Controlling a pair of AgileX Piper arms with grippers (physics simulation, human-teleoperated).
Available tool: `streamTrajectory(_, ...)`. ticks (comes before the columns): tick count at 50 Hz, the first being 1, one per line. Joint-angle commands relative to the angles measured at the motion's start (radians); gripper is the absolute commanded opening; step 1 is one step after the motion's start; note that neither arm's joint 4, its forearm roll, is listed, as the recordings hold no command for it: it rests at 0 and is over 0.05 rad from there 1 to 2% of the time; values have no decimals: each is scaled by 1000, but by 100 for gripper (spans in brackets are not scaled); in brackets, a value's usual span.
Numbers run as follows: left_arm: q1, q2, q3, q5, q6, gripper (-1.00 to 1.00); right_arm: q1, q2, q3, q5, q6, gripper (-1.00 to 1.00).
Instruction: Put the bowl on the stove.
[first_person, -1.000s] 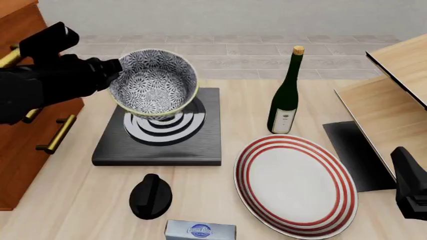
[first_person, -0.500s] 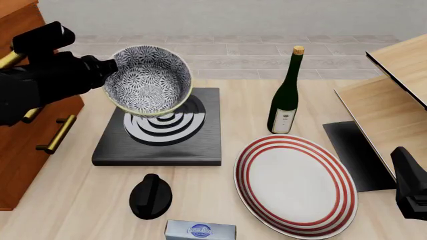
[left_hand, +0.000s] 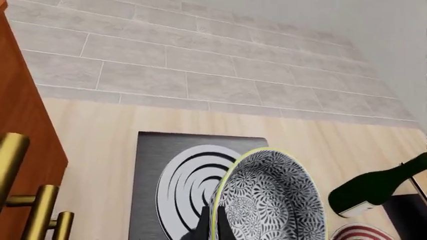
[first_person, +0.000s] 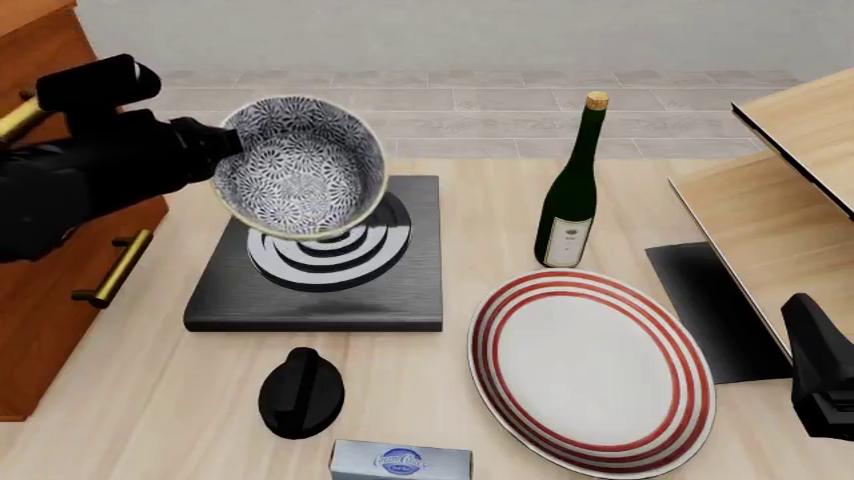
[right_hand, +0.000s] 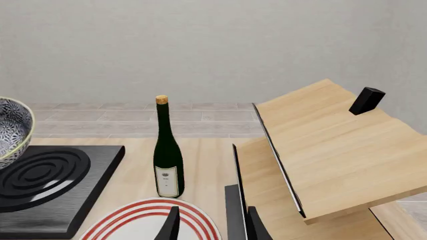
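Your left gripper (first_person: 230, 140) is clamped on the near-left rim of the deep round bowl with the black-and-white floral pattern and thin yellow-green rim (first_person: 300, 166). The bowl hangs tilted in the air, mouth turned toward the camera, above the flat square black stove slab with the ringed black-and-silver burner (first_person: 320, 256).

Change over the last second: the bowl first drifted left and up, then came back slightly right and down. Its tilt is much the same. It now overlaps the burner rings in the front view, but no contact with the slab is visible.

Meaning for the task: transport is essentially complete; what remains is to level the bowl, lower it and let go. In the left wrist view the bowl (left_hand: 270, 200) sits edge-on across the burner, which suggests it is not yet centred or level.

Your right gripper (right_hand: 208, 225) idles low at the table's right side with its fingers parted and nothing between them, near the flat white plate with red rings (first_person: 591, 370). The green glass bottle (first_person: 571, 190) stands well clear of the stove.
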Motion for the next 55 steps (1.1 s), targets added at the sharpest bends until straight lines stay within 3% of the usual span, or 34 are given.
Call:
streamTrajectory(1,-14,30,-3,-11,-12,-100,0,0,0,0,0,100)
streamTrajectory(27,12,165,13,-105,-34,-100,0,0,0,0,0,100)
streamTrajectory(55,19,219,9,-165,-47,-100,0,0,0,0,0,100)
